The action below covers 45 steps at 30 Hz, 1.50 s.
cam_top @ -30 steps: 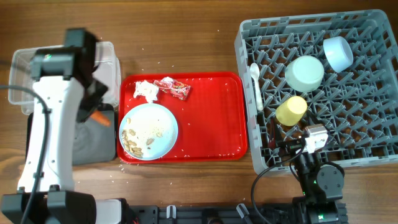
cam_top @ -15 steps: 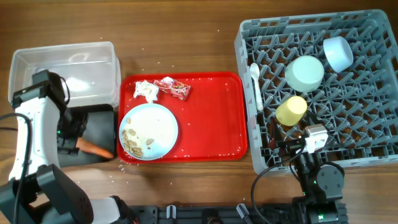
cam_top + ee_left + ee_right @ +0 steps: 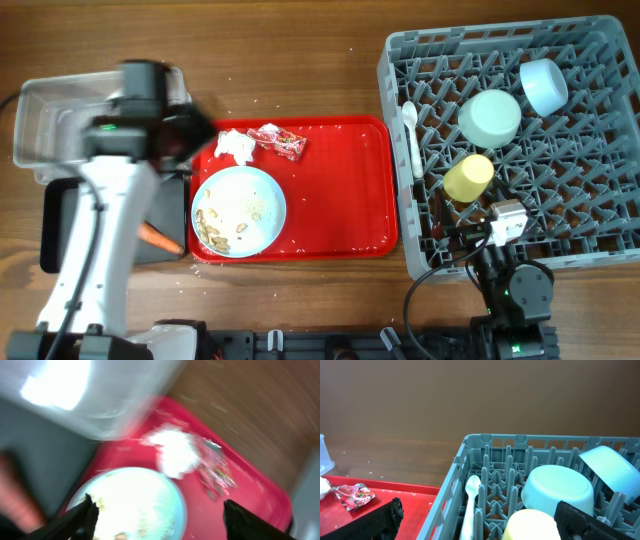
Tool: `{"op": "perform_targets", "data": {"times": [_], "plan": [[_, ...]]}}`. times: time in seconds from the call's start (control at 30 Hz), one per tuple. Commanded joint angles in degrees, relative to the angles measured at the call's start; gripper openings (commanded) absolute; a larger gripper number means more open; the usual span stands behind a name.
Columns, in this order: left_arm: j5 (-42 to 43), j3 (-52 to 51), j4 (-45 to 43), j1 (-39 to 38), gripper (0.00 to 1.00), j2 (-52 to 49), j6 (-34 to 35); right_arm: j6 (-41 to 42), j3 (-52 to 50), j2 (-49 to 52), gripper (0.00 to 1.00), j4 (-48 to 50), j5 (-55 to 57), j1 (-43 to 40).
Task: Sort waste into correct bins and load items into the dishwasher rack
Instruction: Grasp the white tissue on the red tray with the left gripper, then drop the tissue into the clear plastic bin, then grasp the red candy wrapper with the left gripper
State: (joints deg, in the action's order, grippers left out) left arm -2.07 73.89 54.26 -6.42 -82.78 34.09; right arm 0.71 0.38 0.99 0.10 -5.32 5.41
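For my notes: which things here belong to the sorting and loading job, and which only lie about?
Job: napkin, wrapper, carrot, plate, crumbs, larger bowl, smaller bowl, cup, spoon, rack, clear tub, black tray.
Lying about: red tray, table.

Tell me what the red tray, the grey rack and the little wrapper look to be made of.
Red tray: likely moulded plastic, glossy; light glints on its raised rim.
Grey rack: rigid matte plastic, judging by its one-piece lattice of pegs.
Wrapper: thin shiny film or foil, crinkled and catching light; which of the two is unclear.
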Motion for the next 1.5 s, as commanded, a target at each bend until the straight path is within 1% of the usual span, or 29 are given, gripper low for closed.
{"op": "perform_targets", "data": {"times": [0.0, 0.03, 0.1, 0.23, 0.27, 0.33, 0.37, 0.4, 0.47, 0.5, 0.53, 0.57, 0.7, 0.77, 0.83, 0.87, 1.0, 1.03, 1.07, 1.1, 1.13, 1.17, 1.23, 1.3, 1.37, 1.43, 1.47], "plan": [[-8.0, 0.2, -5.9, -9.8, 0.89, -6.6, -11.4, -0.7, -0.1, -0.4, 1.0, 0.3, -0.7, -0.2], [-10.5, 0.2, -7.7, -11.3, 0.9, -9.5, -11.4, -0.7, -0.1, -0.4, 1.0, 0.3, -0.7, -0.2], [-11.5, 0.2, -10.1, -12.2, 0.91, -14.7, -11.3, -0.7, -0.1, -0.4, 1.0, 0.3, -0.7, -0.2], [-11.5, 0.2, -12.1, -11.4, 0.88, -23.5, -11.2, -0.7, -0.1, -0.4, 1.0, 0.3, -0.7, -0.2], [-11.5, 0.2, -12.6, -11.0, 0.86, -25.4, -11.2, -0.7, -0.1, -0.4, 1.0, 0.3, -0.7, -0.2], [-11.5, 0.2, -13.4, -10.4, 0.86, -27.4, -11.2, -0.7, -0.1, -0.4, 1.0, 0.3, -0.7, -0.2], [-11.5, 0.2, -13.9, -10.1, 0.84, -28.0, -11.2, -0.7, -0.1, -0.4, 1.0, 0.3, -0.7, -0.2], [-11.5, 0.2, -14.3, -9.8, 0.76, -28.4, -11.2, -0.7, -0.1, -0.4, 1.0, 0.3, -0.7, -0.2], [-11.5, 0.2, -14.4, -9.4, 0.44, -28.5, -11.1, -0.7, -0.1, -0.4, 1.0, 0.3, -0.7, -0.2], [-11.0, 0.5, -14.1, -9.2, 0.18, -28.2, -11.0, -0.7, -0.1, -0.4, 1.0, 0.3, -0.7, -0.2], [-10.1, 1.5, -13.0, -9.0, 0.09, -27.5, -11.0, -0.7, -0.1, -0.4, 1.0, 0.3, -0.7, -0.2], [-10.0, 3.9, -10.4, -9.0, 0.04, -25.9, -10.3, -0.7, -0.1, -0.4, 1.0, 0.3, -0.7, -0.2], [-9.8, 12.5, -2.3, -9.0, 0.04, -20.0, -9.2, -0.7, -0.1, -0.4, 1.0, 0.3, -0.7, -0.2], [-10.4, 14.7, -0.6, -8.0, 0.04, -16.8, -9.2, -0.7, -0.1, -0.4, 1.0, 0.3, -0.7, -0.2], [-10.9, 14.7, -0.2, -3.9, 0.04, -13.2, -9.2, -0.7, -0.1, -0.4, 1.0, 0.3, -0.7, -0.2], [-10.9, 14.7, 0.0, -0.7, 0.04, -12.7, -9.2, -0.7, -0.1, -0.4, 1.0, 0.3, -0.7, -0.2], [-10.8, 14.1, -1.5, 11.0, 0.06, -14.6, -8.1, -0.7, -0.1, -0.4, 1.0, 0.3, -0.7, -0.2], [-9.0, 14.1, -2.6, 13.8, 0.17, -15.6, -8.2, -0.7, -0.1, -0.4, 1.0, 0.3, -0.7, -0.2], [-7.2, 14.1, -3.2, 14.8, 0.33, -16.3, -8.2, -0.7, -0.1, -0.4, 1.0, 0.3, -0.7, -0.2], [-4.1, 14.1, -3.5, 15.9, 0.52, -17.0, -9.0, -0.7, -0.1, -0.4, 1.0, 0.3, -0.7, -0.2], [0.4, 14.1, -3.7, 16.5, 0.69, -17.5, -11.6, -0.7, -0.1, -0.4, 1.0, 0.3, -0.7, -0.2], [4.3, 14.1, -3.1, 16.6, 0.8, -17.5, -13.7, -0.7, -0.1, -0.4, 1.0, 0.3, -0.7, -0.2], [6.6, 14.7, -1.9, 15.4, 0.83, -16.8, -13.9, -0.7, -0.1, -0.4, 1.0, 0.3, -0.7, -0.2], [7.9, 15.0, -1.7, 13.0, 0.82, -15.7, -14.0, -0.7, -0.1, -0.4, 1.0, 0.3, -0.7, -0.2], [9.1, 15.0, -0.3, 6.7, 0.76, -15.1, -14.0, -0.7, -0.1, -0.4, 1.0, 0.3, -0.7, -0.2], [8.2, 14.5, 0.2, 1.3, 0.76, -16.0, -14.0, -0.7, -0.1, -0.4, 1.0, 0.3, -0.7, -0.2], [6.3, 13.9, -0.2, -2.6, 0.76, -17.2, -13.6, -0.7, -0.1, -0.4, 1.0, 0.3, -0.7, -0.2]]}}
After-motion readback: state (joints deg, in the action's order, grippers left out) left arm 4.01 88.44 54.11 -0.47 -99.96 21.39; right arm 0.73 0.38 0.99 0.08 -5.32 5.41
